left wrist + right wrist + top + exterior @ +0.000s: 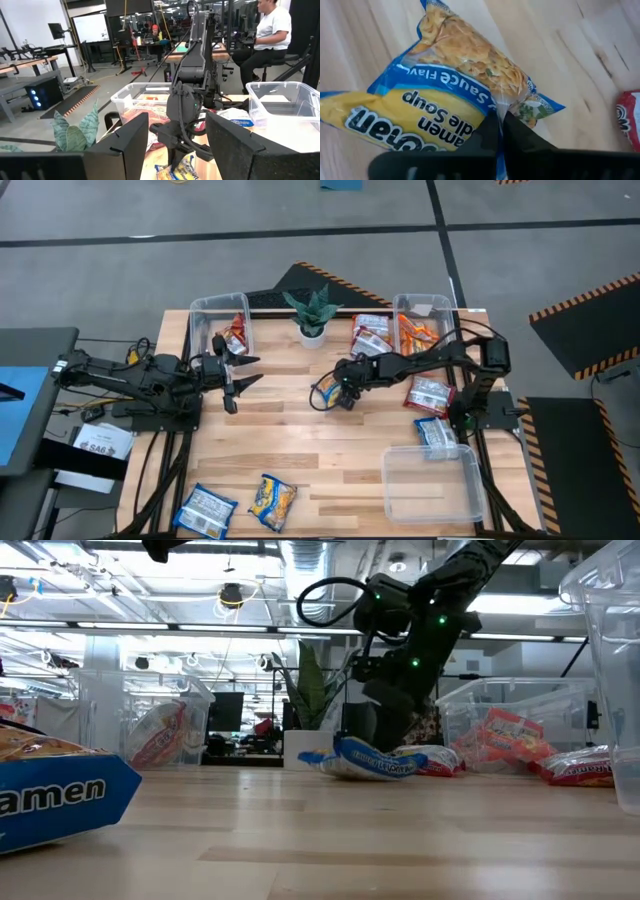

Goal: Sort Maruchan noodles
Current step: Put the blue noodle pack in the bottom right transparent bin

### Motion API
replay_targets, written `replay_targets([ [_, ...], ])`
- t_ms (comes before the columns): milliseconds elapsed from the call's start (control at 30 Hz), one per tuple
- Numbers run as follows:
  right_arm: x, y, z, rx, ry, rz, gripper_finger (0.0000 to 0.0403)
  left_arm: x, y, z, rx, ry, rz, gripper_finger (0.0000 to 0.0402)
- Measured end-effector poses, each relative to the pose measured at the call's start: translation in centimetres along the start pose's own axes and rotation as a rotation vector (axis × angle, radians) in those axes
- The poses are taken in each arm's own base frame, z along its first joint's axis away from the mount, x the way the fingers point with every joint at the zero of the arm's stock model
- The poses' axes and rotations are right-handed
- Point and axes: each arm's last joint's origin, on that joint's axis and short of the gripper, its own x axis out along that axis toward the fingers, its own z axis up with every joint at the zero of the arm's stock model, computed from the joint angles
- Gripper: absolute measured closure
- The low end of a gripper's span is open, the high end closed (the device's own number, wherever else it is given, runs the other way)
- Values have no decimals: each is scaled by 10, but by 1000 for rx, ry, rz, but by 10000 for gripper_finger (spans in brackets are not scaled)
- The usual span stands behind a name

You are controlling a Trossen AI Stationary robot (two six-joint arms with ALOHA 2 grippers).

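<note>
Left bin [203, 320] holds one orange packet [236, 336]; right gripper [341, 392] pinches the yellow-and-blue packet [327, 389] mid-table; left gripper [243, 372] gapes empty

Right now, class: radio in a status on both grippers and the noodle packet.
Right gripper shut on yellow-and-blue packet, mid-table. Left gripper open, empty, waiting beside left bin. Nothing in the way.
</note>
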Motion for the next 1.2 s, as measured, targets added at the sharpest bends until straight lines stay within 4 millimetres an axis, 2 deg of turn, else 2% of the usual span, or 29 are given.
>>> replay_targets([
  [133,-15,-2,1,4,-18,20,389,0,0,0,0,0,0,214],
  [233,-37,-6,3,3,-47,39,396,0,0,0,0,0,0,214],
  [400,-86,-15,5,3,-123,98,396,0,0,0,1,1,0,214],
  [600,-161,-13,-7,-63,-145,373,396,0,0,0,0,0,0,214],
  [800,-230,10,-38,-69,25,608,396,0,0,0,0,0,0,214],
  [900,-254,28,-56,0,122,689,396,0,0,0,-4,0,0,214],
  [1033,-272,54,-81,64,240,737,396,0,0,0,-8,0,0,214],
  [1200,-272,81,-104,138,345,631,386,0,0,0,-10,5,0,214],
])
